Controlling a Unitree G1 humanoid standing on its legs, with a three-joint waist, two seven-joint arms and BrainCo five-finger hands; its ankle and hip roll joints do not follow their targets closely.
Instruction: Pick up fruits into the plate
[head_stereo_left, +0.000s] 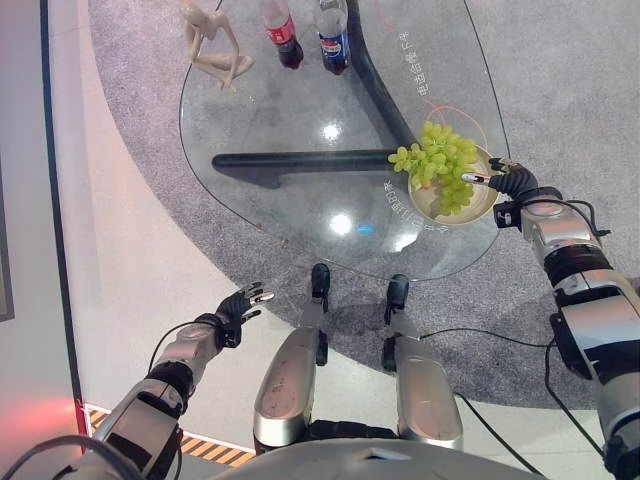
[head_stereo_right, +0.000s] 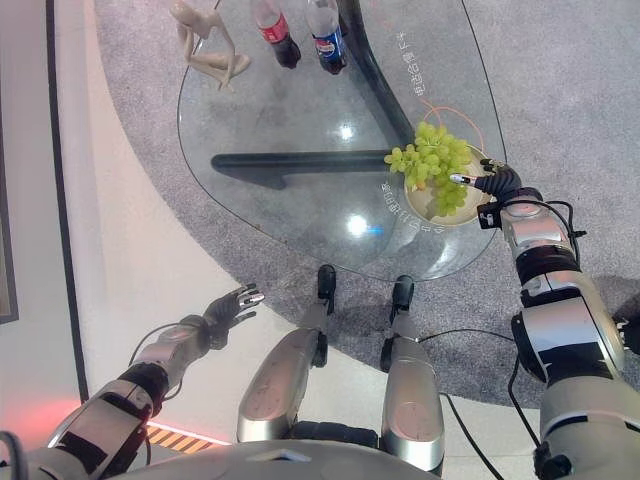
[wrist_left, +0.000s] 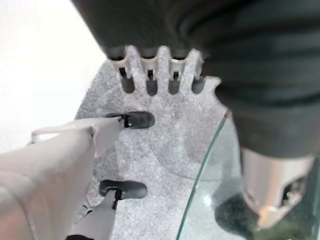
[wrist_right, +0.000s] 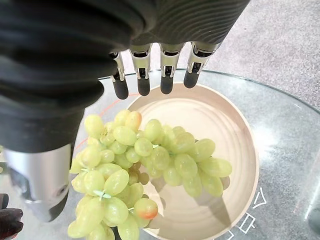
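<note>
A bunch of green grapes (head_stereo_left: 438, 160) lies in a round cream plate (head_stereo_left: 482, 200) at the right edge of the glass table (head_stereo_left: 290, 110). Part of the bunch spills over the plate's far rim. My right hand (head_stereo_left: 508, 181) hovers at the plate's right rim. In the right wrist view its straight fingers (wrist_right: 150, 75) reach out above the grapes (wrist_right: 145, 155) without curling round them, and the bare plate (wrist_right: 220, 125) shows beside the bunch. My left hand (head_stereo_left: 238, 306) hangs open over the floor at the lower left, clear of the table, its fingers (wrist_left: 160, 65) spread.
Two soda bottles (head_stereo_left: 283, 35) (head_stereo_left: 333, 35) and a beige figurine (head_stereo_left: 215, 45) stand at the table's far side. A dark base bar (head_stereo_left: 300, 160) shows through the glass. Grey carpet surrounds the table.
</note>
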